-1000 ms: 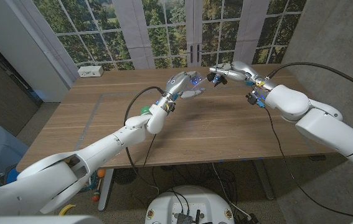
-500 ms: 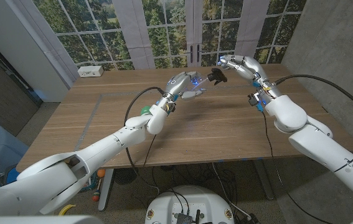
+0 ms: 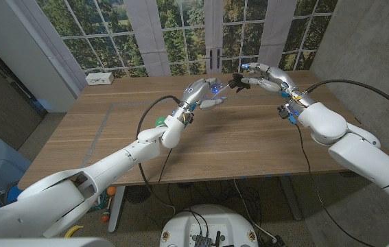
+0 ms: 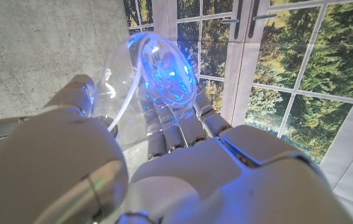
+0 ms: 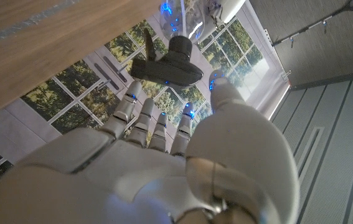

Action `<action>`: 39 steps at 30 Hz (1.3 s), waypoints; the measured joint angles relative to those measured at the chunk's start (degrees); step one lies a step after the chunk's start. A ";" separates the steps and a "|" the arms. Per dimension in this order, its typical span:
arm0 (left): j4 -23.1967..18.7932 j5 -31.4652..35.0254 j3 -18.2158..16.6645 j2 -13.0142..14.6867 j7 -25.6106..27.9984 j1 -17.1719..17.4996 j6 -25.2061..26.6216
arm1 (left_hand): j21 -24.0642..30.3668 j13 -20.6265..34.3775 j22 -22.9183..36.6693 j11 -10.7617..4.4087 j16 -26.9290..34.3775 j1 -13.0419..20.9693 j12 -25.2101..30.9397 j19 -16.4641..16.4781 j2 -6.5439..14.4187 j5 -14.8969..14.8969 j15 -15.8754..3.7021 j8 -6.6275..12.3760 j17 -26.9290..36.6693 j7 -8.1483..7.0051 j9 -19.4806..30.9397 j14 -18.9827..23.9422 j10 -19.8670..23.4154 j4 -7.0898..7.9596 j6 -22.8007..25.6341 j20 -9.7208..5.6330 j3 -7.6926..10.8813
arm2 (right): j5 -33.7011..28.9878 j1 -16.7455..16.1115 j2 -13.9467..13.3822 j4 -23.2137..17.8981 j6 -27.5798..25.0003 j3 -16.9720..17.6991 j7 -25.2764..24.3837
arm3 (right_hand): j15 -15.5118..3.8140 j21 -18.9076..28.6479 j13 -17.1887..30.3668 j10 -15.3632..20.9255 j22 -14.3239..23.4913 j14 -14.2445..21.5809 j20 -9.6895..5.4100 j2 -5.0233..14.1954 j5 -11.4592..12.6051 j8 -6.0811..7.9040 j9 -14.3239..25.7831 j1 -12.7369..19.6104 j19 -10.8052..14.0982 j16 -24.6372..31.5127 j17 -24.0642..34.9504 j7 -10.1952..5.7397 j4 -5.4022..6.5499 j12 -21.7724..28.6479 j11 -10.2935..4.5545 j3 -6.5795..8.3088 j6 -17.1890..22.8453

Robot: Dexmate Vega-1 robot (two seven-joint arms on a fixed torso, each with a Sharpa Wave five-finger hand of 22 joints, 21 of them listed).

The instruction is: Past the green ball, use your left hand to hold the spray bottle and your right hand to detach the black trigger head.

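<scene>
The left hand [image 3: 204, 94] holds the clear spray bottle [image 4: 154, 62] up off the surface [image 3: 112, 130], its fingers [image 4: 179, 127] wrapped around the bottle's body with the thumb on the other side. In the left wrist view the bottle glows blue from the hand's lights, and a thin tube runs down inside it toward a neck that still carries the head.

The right hand [image 3: 266, 77] is open beside the black trigger head [image 3: 237, 83]. In the right wrist view the head sits just past the fingertips, its round collar and lever both clear, with the collar joined to the bottle's neck. In the head view too it sits on the end of the bottle, between the two hands.

The green ball [image 3: 159, 121] lies on the surface beside the left forearm, nearer the robot than both hands.

Judging from this, the main step looks still underway: head and bottle are not yet separated. What remains is getting the head off the bottle.
</scene>
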 measured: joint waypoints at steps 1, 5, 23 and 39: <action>-0.04 -0.25 -0.05 0.00 -0.20 0.02 -0.06 | 0.00 0.00 -0.03 0.00 0.00 0.00 0.00 0.00 0.00 0.00 0.00 0.00 0.00 0.00 -0.05 0.00 0.00 0.00 0.00 0.00 0.00 | -0.01 0.06 -0.15 -0.12 -0.30 -0.01 0.07 | 0.00 0.00 -0.05 -0.30 0.00 0.00 -0.01 -0.31 -0.31 -0.33 -0.14 1.16 -0.01 0.00 -0.18 -0.50 -0.01 0.00 -0.14 0.01 0.02; -0.62 -4.01 -1.11 0.10 -3.87 0.25 -1.25 | 0.00 0.00 -0.04 0.00 0.00 0.00 0.01 0.00 0.00 -0.01 0.00 -0.01 0.00 0.00 -0.09 0.00 0.00 0.00 0.00 0.00 0.00 | -0.95 0.57 -1.55 -1.25 -3.43 -0.51 0.25 | -1.06 -0.18 -0.60 0.12 -0.25 0.64 -0.78 -0.20 -1.19 -0.36 -0.82 5.66 0.75 -0.30 -1.05 -2.20 -0.23 0.60 -1.71 1.52 2.12; -1.93 -16.27 -4.91 0.48 -18.12 0.98 -5.94 | 0.79 -0.01 -0.29 0.00 -0.23 0.00 0.09 -0.41 0.00 -0.20 0.00 -0.45 0.26 0.00 -0.38 0.00 -0.01 -0.02 0.00 0.00 0.02 | -6.36 3.76 1.43 1.18 -2.25 -4.08 -3.73 | -1.55 1.48 -2.82 8.61 -0.10 6.90 -4.91 0.70 -1.75 7.13 -1.05 12.15 4.13 0.23 -2.14 -0.33 1.85 3.42 -6.63 5.42 25.88; -2.57 -16.10 -6.44 0.32 -19.19 1.84 -7.25 | 1.22 0.26 -0.29 -0.01 -0.23 0.00 0.09 -0.60 0.00 0.02 0.10 -0.38 0.53 0.00 -0.32 0.09 -0.01 -0.02 0.00 -0.20 0.02 | -6.67 5.62 4.37 4.93 0.64 -5.53 -4.42 | -0.67 -0.14 -3.92 15.50 -0.10 10.13 0.65 1.07 -3.16 4.66 -2.50 -21.66 5.52 1.91 -2.53 16.30 13.87 4.81 3.43 -8.48 25.58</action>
